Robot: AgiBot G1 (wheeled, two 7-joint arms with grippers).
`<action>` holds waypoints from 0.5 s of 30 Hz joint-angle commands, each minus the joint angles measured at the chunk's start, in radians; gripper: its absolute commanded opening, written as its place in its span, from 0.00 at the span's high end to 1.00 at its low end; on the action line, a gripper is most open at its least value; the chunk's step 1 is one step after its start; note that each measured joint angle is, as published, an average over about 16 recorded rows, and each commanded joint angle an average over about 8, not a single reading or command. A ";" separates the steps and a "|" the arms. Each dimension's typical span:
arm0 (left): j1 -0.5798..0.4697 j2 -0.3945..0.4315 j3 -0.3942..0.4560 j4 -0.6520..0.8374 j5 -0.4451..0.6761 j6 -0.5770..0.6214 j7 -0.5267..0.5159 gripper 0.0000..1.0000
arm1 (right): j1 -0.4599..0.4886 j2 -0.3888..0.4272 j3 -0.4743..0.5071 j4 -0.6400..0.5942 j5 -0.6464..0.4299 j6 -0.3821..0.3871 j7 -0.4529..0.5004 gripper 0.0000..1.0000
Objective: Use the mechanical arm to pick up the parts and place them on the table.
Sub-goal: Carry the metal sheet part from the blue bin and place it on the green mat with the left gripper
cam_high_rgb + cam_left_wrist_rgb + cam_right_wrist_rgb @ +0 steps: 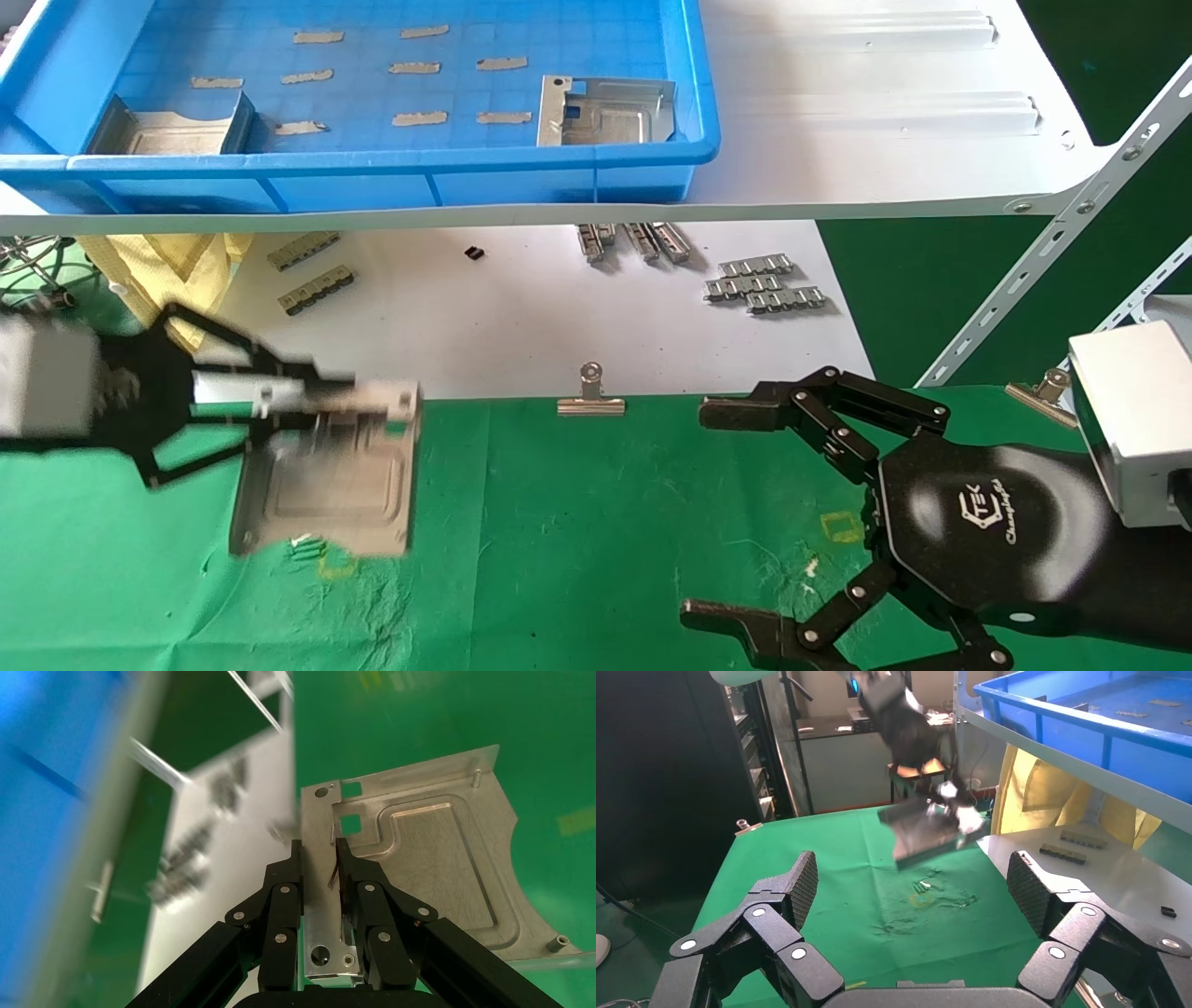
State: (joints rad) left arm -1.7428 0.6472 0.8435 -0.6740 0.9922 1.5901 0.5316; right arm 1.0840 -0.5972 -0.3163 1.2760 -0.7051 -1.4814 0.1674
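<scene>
A silver metal plate (331, 489) is gripped by the left tool (279, 396), whose two black fingers (284, 896) are closed on the bent-up edge strip of the plate. The plate is held over the green worktop (605, 522), near its left part and close to its far edge; it is lifted well above the cloth. Two other plates (605, 112) are seen in the blue tray (372, 168) on the white shelf (885, 112) beyond the worktop. The right tool (736, 513) is kept over the near right corner of the worktop, its fingers spread wide and nothing held.
</scene>
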 commanded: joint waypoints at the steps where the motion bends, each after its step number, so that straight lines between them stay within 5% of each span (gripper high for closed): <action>1: 0.011 -0.001 0.040 0.020 0.026 -0.004 0.057 1.00 | 0.000 0.000 0.000 0.000 0.000 0.000 0.000 0.00; 15: 0.091 0.105 0.159 0.289 0.076 -0.029 0.250 1.00 | 0.000 0.000 -0.001 0.000 0.000 0.000 0.000 0.00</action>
State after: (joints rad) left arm -1.6578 0.7478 0.9925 -0.3888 1.0604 1.5633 0.7844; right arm 1.0841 -0.5970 -0.3168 1.2760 -0.7048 -1.4812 0.1672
